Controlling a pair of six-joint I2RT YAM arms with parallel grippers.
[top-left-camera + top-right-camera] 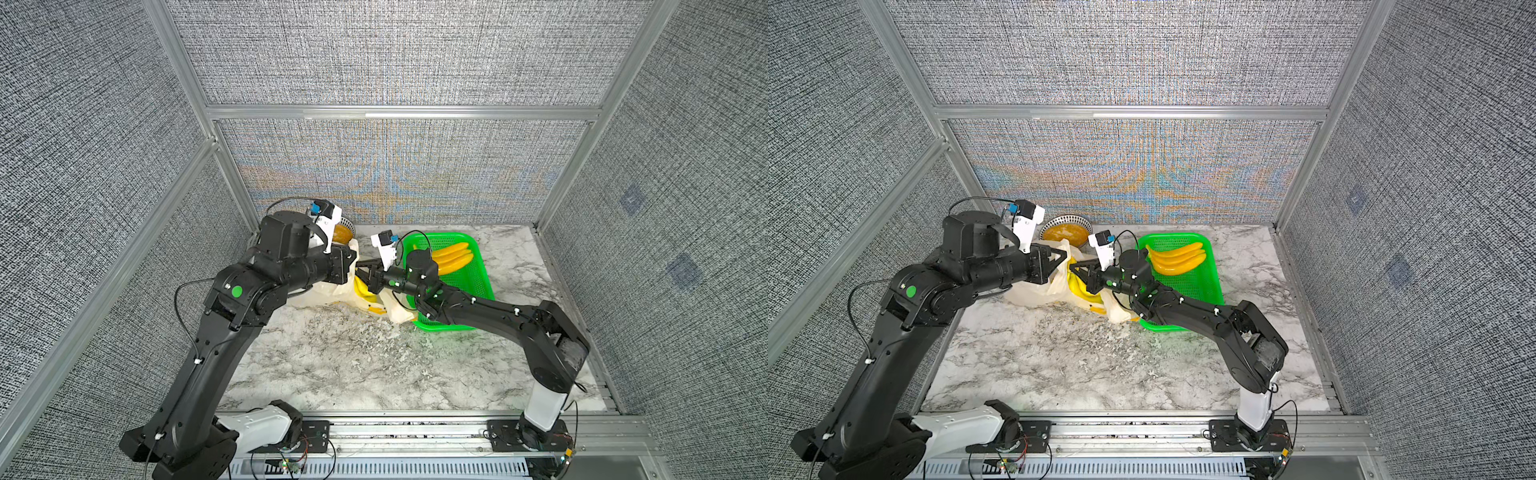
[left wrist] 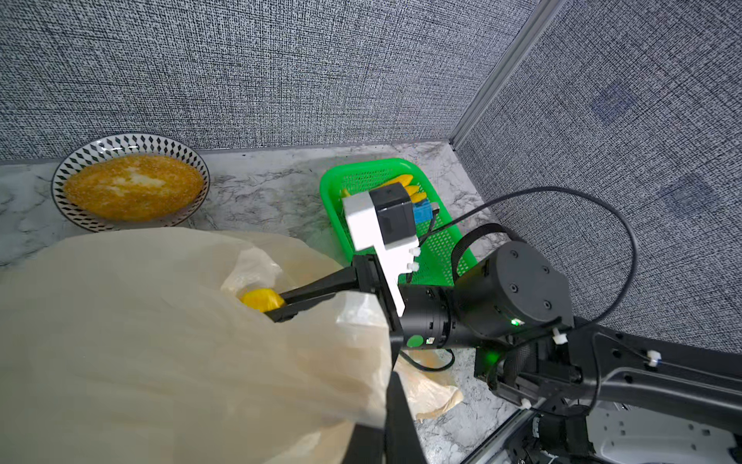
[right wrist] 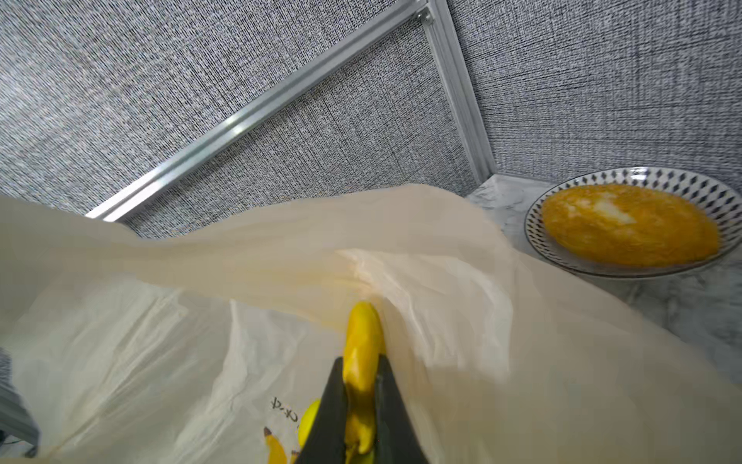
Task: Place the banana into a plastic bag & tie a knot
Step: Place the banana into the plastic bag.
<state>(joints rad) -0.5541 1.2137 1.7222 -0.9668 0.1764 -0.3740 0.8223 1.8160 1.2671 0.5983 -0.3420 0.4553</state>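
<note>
1. Holding a banana [image 3: 361, 333] clamped in my right gripper [image 3: 361, 363], its tip pushed inside the plastic bag [image 3: 140, 361].
2. My left gripper [image 1: 1062, 258], pinched shut on the bag's rim, faces it; cream film drapes over both.
3. Ahead of my right gripper, past the bag, sits a patterned plate [image 2: 132, 140]; behind it, a green basket [image 2: 327, 189] of spare bananas [image 1: 1177, 257].

Left arm [image 1: 216, 345] and right arm [image 1: 498, 311] are matt black with white base links [image 1: 257, 424]; a round green sticker [image 1: 237, 291] marks a left joint; white camera mounts [image 1: 384, 245] carry blue plugs; thin black cables [image 2: 554, 188] loop, tied by white clips [image 2: 654, 355]; the right gripper [image 2: 277, 307] has slim tapered black fingers; a round screwed cap [image 2: 526, 277] sits above a green light [image 2: 516, 321].
</note>
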